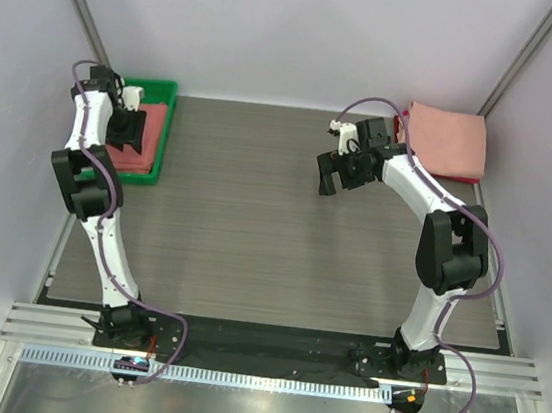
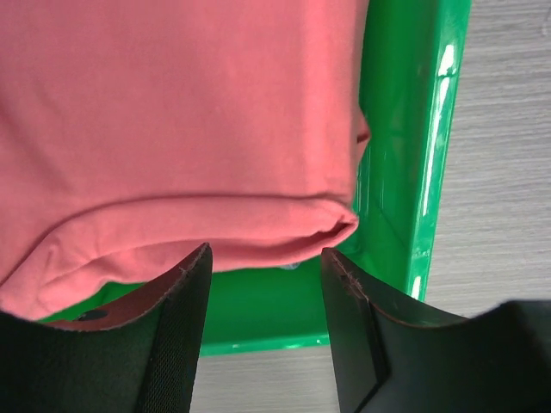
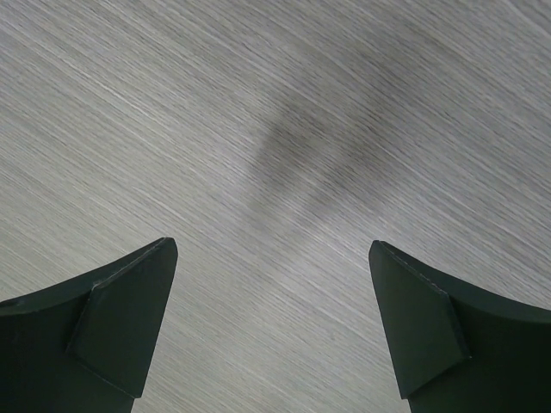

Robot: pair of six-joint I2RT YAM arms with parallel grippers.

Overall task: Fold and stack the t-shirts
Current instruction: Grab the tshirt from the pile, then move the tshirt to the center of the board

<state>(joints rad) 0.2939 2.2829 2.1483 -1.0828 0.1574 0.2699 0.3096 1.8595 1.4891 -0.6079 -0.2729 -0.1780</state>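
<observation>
A folded coral-red t-shirt (image 1: 133, 157) lies in the green tray (image 1: 165, 133) at the back left. My left gripper (image 1: 126, 130) hovers over it, open and empty. In the left wrist view the shirt (image 2: 172, 112) fills the top, its folded edge just beyond the gripper (image 2: 263, 258), and the tray wall (image 2: 405, 129) is on the right. A folded pale pink t-shirt (image 1: 447, 139) lies at the back right corner with a redder edge beneath it. My right gripper (image 1: 335, 174) is open and empty over bare table (image 3: 275, 129), left of that pile. No grey-blue shirt is in view.
White walls enclose the back and both sides of the grey wood-grain table (image 1: 252, 234). The two arm bases sit on a rail along the near edge.
</observation>
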